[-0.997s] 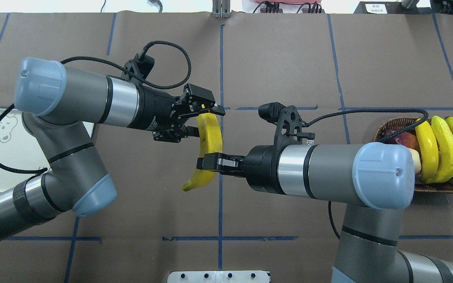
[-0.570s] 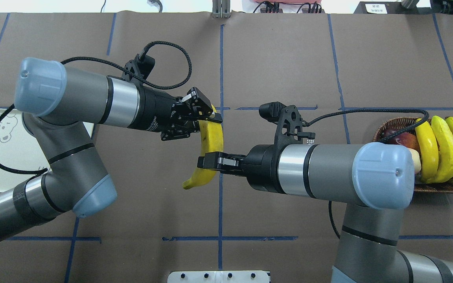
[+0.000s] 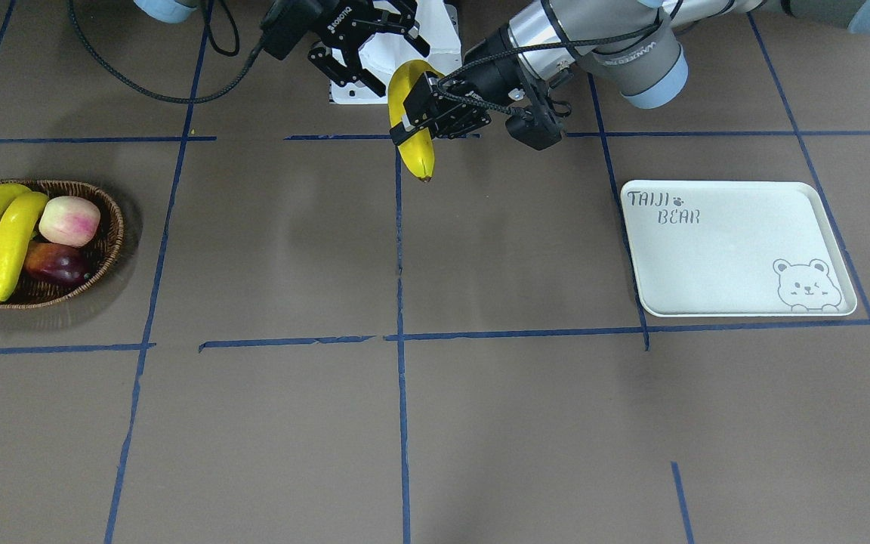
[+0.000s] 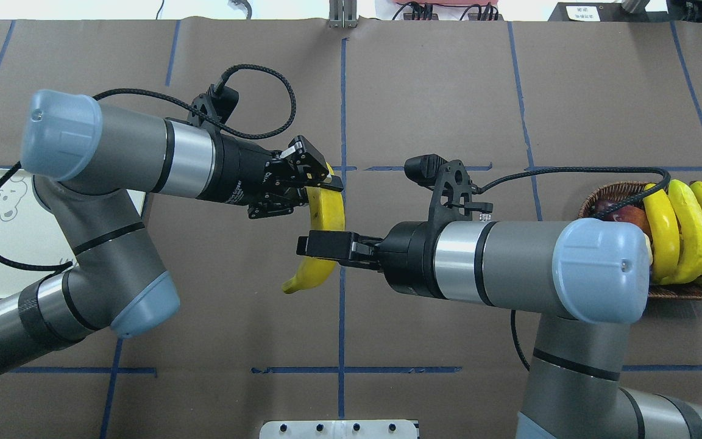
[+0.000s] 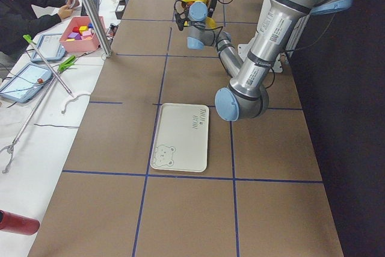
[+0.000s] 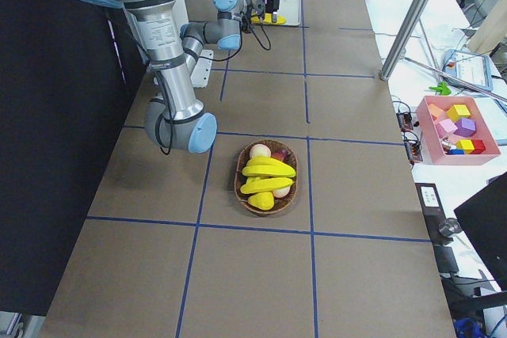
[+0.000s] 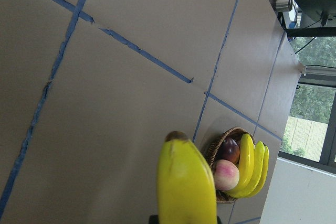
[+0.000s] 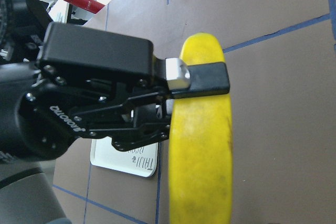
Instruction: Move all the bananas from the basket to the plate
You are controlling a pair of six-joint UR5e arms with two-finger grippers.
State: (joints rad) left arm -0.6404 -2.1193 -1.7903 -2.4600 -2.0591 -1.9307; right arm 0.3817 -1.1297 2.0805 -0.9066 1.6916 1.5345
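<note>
Banana (image 4: pixel 311 277): aloft over bench (image 3: pixel 480 415) | left hand (image 4: pixel 319 194): clenched on it, being the arm on the plate (image 3: pixel 737 249) side | right hand (image 4: pixel 320 245): fingers spread, apparently released

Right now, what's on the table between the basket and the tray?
Nothing but blue tape lines: in the front-facing view the table between basket and tray is bare. The banana hangs farther back, nearer the robot.
</note>
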